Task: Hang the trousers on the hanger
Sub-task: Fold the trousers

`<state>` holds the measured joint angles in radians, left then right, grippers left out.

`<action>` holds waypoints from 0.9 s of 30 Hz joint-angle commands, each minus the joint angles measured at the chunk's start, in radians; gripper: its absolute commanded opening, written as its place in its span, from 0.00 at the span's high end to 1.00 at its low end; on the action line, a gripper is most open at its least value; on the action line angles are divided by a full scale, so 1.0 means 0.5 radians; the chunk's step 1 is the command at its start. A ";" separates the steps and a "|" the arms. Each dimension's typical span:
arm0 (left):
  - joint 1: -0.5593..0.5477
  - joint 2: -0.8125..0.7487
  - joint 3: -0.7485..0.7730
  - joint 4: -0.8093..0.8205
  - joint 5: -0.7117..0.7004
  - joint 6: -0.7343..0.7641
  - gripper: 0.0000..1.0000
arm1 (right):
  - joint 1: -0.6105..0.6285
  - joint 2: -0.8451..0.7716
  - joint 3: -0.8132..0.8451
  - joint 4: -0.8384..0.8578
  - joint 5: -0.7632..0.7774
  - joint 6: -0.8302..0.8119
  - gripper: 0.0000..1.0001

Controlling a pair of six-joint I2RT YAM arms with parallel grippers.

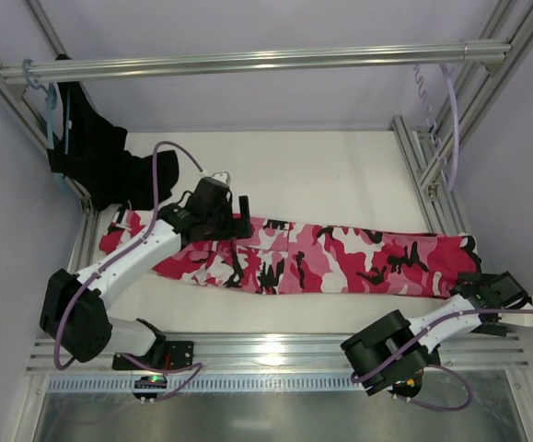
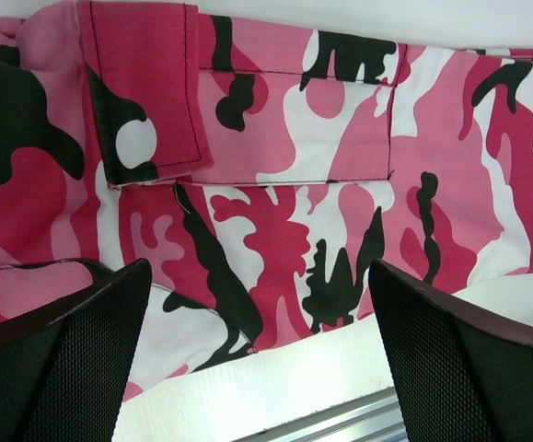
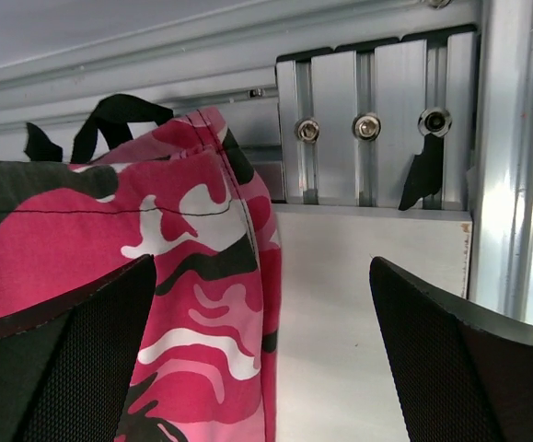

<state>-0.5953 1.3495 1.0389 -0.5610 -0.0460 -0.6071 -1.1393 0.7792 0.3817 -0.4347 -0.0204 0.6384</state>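
Both arms are built alike, with fat, rounded black joint housings linked by smooth white tubes. The left arm (image 1: 133,258) has a long white link between a bulky black shoulder block (image 1: 71,320) and a boxy black wrist (image 1: 213,207). A thin lilac cable (image 1: 155,180) loops loosely off it. A small green light (image 1: 155,378) glows on the black base block. The right arm (image 1: 441,324) has a shorter white link, a round black joint (image 1: 384,350) and its own lilac cable (image 1: 441,406) curling under the base. The left fingers (image 2: 63,359) and right fingers (image 3: 469,359) are broad black wedges, and their inner faces carry a fine mesh texture.
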 commanded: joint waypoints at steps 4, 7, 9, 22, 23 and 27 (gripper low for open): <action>-0.006 0.078 0.226 0.032 0.021 -0.041 0.00 | -0.056 0.239 -0.012 0.369 -0.263 0.058 0.00; -0.006 0.136 0.290 0.042 0.009 -0.041 0.00 | -0.148 0.374 -0.051 0.516 -0.373 0.070 0.00; -0.006 0.182 0.330 0.039 0.012 -0.031 0.00 | -0.273 0.454 -0.125 0.690 -0.581 0.101 0.00; -0.006 0.314 0.582 -0.038 -0.018 -0.016 0.01 | -0.384 0.651 -0.202 0.900 -0.720 0.165 0.55; -0.006 0.311 0.576 -0.041 -0.012 -0.016 0.01 | -0.387 0.638 -0.193 0.882 -0.705 0.147 0.65; -0.006 0.274 0.554 -0.050 -0.049 -0.004 0.01 | -0.388 0.534 -0.119 0.652 -0.622 0.098 0.82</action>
<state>-0.5953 1.5204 1.2976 -0.5800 -0.0494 -0.6205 -1.3262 1.0908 0.2836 -0.0212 -0.3618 0.7101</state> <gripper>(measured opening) 0.991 0.214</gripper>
